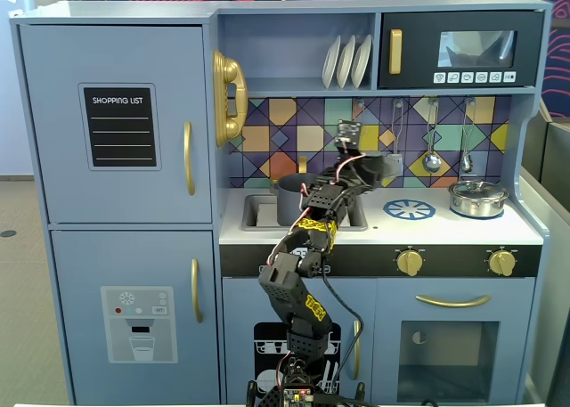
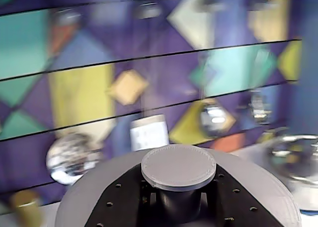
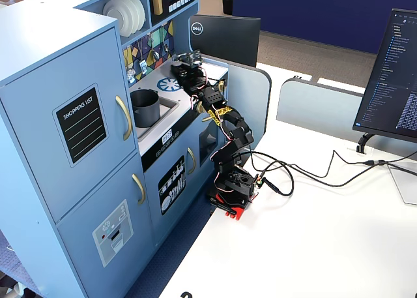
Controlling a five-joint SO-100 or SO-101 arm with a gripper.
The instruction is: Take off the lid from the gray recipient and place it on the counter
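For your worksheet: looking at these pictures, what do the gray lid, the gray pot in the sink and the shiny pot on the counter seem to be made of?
The lid, held in the pincer: probably plastic, matte gray, with a faint grainy texture and no reflections.
The gray pot: likely the same matte plastic, a dull, even dark gray.
The shiny pot: looks like polished metal, with bright mirror-like highlights, though chromed plastic cannot be ruled out.

An office — white desk (image 3: 339,233), Dell monitor (image 3: 225,40), blue partition wall (image 3: 313,11) — housing a toy kitchen (image 1: 285,202).
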